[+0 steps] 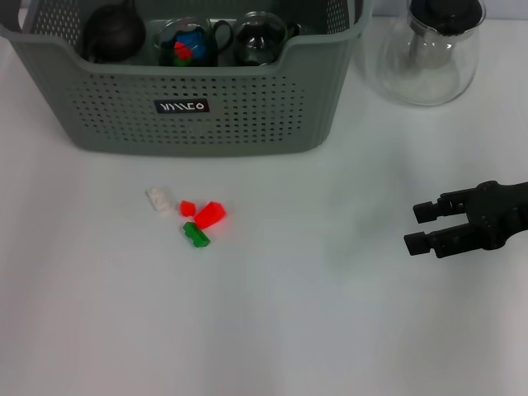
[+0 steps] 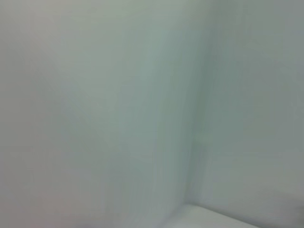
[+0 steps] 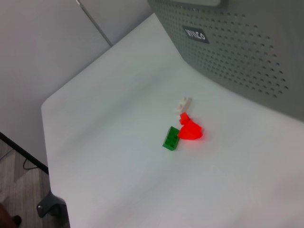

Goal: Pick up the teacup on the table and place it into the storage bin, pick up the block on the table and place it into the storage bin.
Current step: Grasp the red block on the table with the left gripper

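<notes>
The grey-green perforated storage bin (image 1: 194, 99) stands at the back left of the table. Inside it are a dark teapot (image 1: 113, 33), a glass teacup (image 1: 188, 43) holding red and blue blocks, and another glass teacup (image 1: 258, 39). On the table in front of the bin lie a white block (image 1: 160, 200), a small red block (image 1: 187, 208), a larger red block (image 1: 210, 214) and a green block (image 1: 196, 235). My right gripper (image 1: 417, 227) is open and empty, well to the right of the blocks. The right wrist view shows the blocks (image 3: 183, 128) and the bin (image 3: 247, 42). My left gripper is out of view.
A clear glass teapot with a black lid (image 1: 429, 49) stands at the back right, beside the bin. The right wrist view shows the table's left edge (image 3: 45, 142) and the floor beyond. The left wrist view shows only a pale blank surface.
</notes>
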